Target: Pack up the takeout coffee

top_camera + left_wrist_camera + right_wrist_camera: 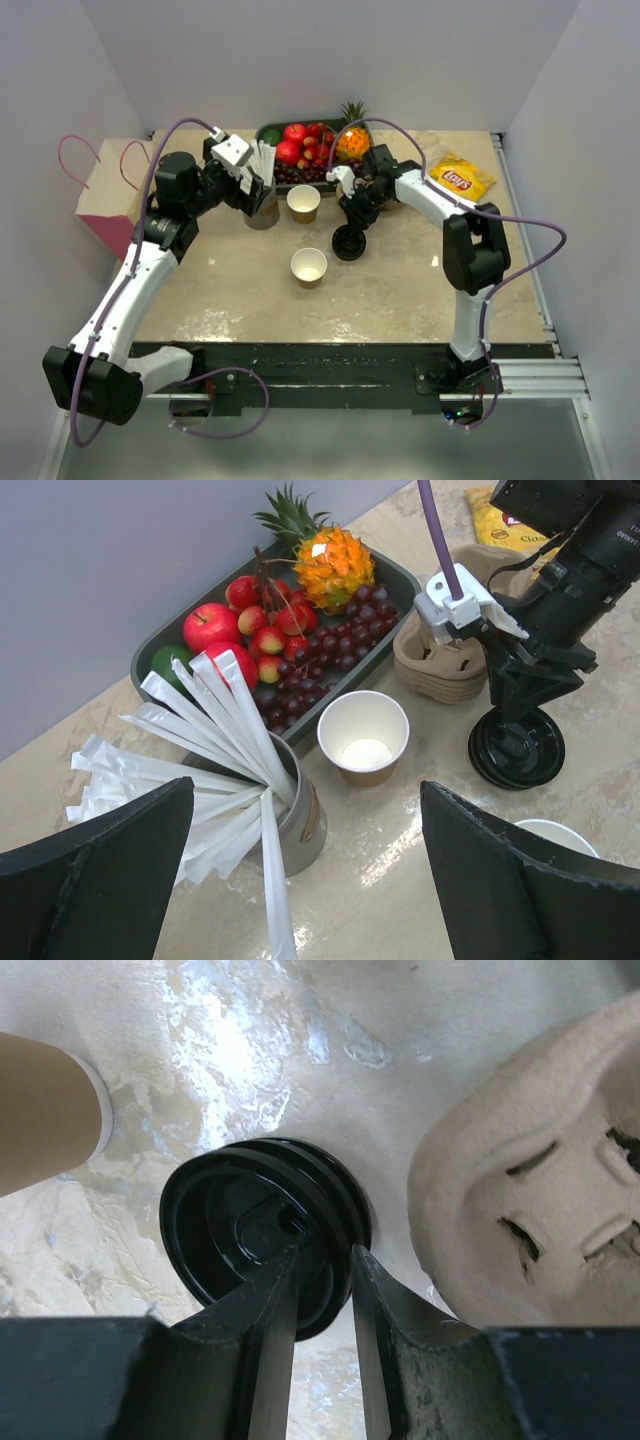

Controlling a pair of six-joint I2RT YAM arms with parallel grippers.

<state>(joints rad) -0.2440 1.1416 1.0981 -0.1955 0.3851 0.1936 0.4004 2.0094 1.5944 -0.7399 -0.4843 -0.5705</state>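
At the rim of the black lid stack [240, 1225], your R tool [325, 1252] is narrow; L tool [308, 785] wide over straws [200, 730]. 2 lidless paper cups, far cup [303, 203] and near cup [309, 267], on tabletop [400, 290] left of it.

Robot lab booth.
Plain grey walls [300, 60] box in a marbled worktop [400, 290]; black mounting plate [340, 365] and loose cable [230, 430] at its near edge.

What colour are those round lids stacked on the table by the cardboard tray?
Glossy black. The lids show best in the right wrist view.
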